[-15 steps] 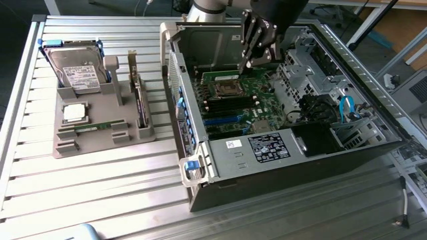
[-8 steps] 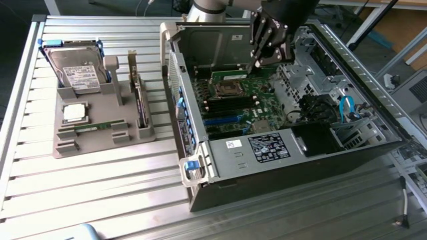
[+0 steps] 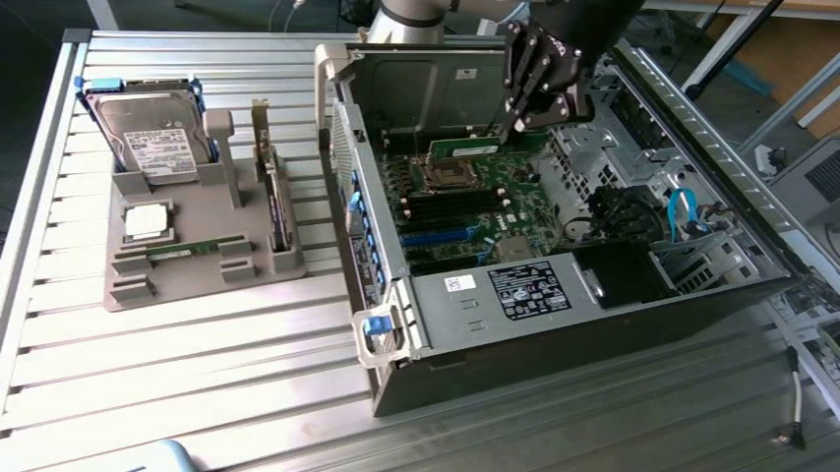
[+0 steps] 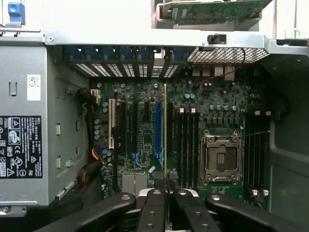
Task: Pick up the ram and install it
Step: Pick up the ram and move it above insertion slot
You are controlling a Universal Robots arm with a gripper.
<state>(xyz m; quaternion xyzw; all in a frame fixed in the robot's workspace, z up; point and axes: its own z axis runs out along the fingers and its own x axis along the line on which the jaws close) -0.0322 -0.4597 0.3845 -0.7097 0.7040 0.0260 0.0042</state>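
Inside the computer case (image 3: 525,359), above the motherboard (image 4: 140,140), I see the gripper (image 4: 165,193) clamped on the ram (image 4: 165,125), which juts edge-on beyond its fingertips.

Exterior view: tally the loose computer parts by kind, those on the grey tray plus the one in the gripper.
Ram sticks: 2 (spare ram stick on the tray, held ram stick in the gripper)
Hard drive: 1
Processor chip: 1
Expansion card: 1
Total: 5

Thin green ram (image 3: 466,148) — edgewise above motherboard (image 3: 520,203)
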